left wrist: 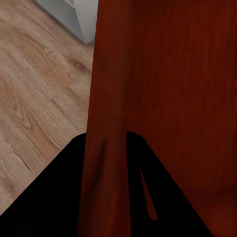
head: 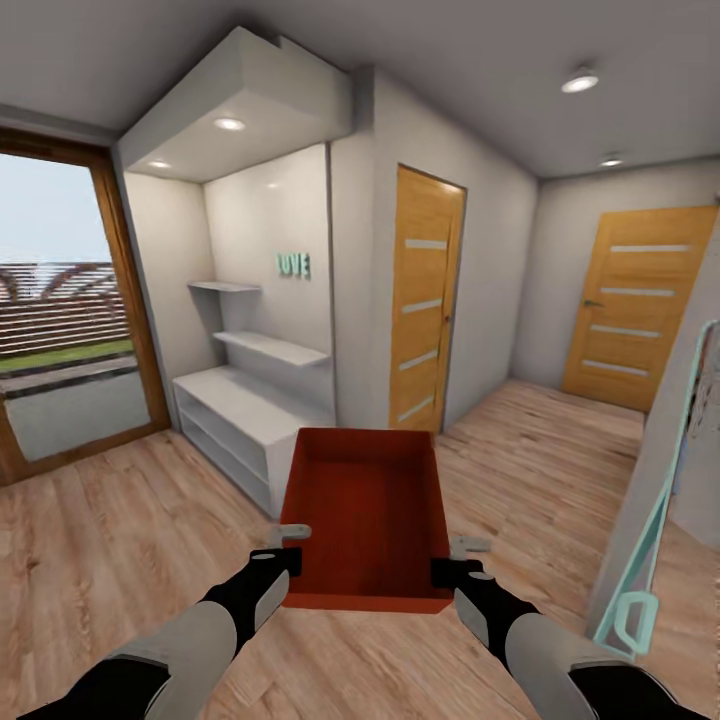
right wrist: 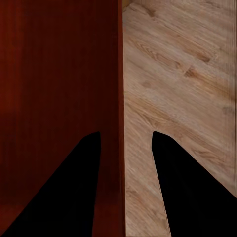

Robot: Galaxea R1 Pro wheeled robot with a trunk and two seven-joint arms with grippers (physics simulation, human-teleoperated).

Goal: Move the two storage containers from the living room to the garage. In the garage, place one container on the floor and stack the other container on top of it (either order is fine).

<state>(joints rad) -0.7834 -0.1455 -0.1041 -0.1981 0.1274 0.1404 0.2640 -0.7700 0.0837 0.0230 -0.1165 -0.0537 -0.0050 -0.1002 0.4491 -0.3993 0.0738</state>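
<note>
Left hand [head: 290, 552] and right hand [head: 448, 560] each clamped on a side wall of storage container [head: 368, 520], carried above wood-plank flooring [head: 120, 500] near white shelving [head: 235, 415].

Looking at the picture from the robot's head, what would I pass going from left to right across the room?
Wood-framed glass door → white shelving unit → orange-red container held between both pincers → far wooden door → pale teal frame.

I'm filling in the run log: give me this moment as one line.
phase: carrying | held: storage container, empty | left hand and right hand: each clamped on a side wall | place: wood-plank floor, hallway doors ahead
</note>
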